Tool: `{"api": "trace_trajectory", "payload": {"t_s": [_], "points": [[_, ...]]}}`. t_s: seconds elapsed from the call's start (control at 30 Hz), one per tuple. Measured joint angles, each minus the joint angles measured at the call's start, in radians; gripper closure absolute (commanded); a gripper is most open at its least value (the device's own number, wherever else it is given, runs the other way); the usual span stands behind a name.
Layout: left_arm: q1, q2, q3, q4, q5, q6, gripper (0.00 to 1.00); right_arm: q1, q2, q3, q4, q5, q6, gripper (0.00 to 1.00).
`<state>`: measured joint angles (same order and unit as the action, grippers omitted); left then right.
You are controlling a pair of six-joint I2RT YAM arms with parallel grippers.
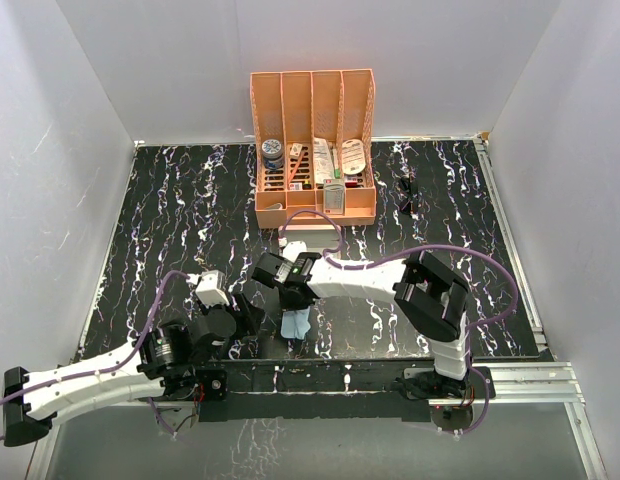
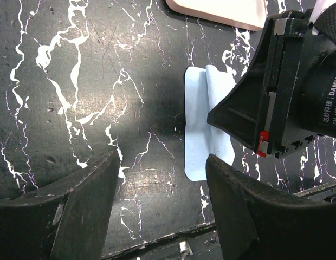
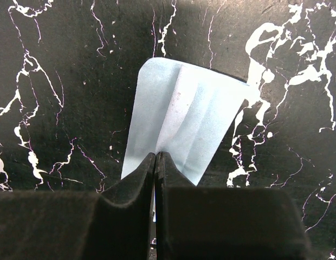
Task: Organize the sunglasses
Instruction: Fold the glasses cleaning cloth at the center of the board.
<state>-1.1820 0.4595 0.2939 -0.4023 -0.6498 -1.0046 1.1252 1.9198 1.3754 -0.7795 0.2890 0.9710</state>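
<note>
While our right gripper [image 3: 157,158] is clenched on one edge of the blue cloth [image 3: 181,116], so that the fabric gathers in a fold toward the closed jaws, our left gripper [image 2: 162,181] hovers released just beside it, fingers spread wide above the black marbled table [image 2: 76,81]. We see the cloth near the table's front edge, between our two arms, with the rest of it spreading out on the surface. We find the sunglasses [image 1: 408,192] well apart from both grippers, on the table at the far right, just to the right of the orange organizer [image 1: 313,150]; they are too small and dark to tell more. We see the pink case [image 1: 308,235] just in front of the organizer.
</note>
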Motion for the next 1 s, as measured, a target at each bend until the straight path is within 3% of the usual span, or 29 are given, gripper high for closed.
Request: {"api": "trace_trajectory", "payload": {"t_s": [0.5, 0.77, 1.0], "points": [[0.0, 0.0, 0.0, -0.016, -0.005, -0.002, 0.36, 0.0, 0.011, 0.011, 0.002, -0.004, -0.001, 0.98], [0.0, 0.004, 0.0, -0.016, -0.005, -0.002, 0.36, 0.0, 0.011, 0.011, 0.002, -0.018, -0.005, 0.86], [0.0, 0.004, -0.002, -0.01, -0.005, -0.002, 0.36, 0.0, 0.011, 0.01, 0.005, -0.041, -0.011, 0.81]]}}
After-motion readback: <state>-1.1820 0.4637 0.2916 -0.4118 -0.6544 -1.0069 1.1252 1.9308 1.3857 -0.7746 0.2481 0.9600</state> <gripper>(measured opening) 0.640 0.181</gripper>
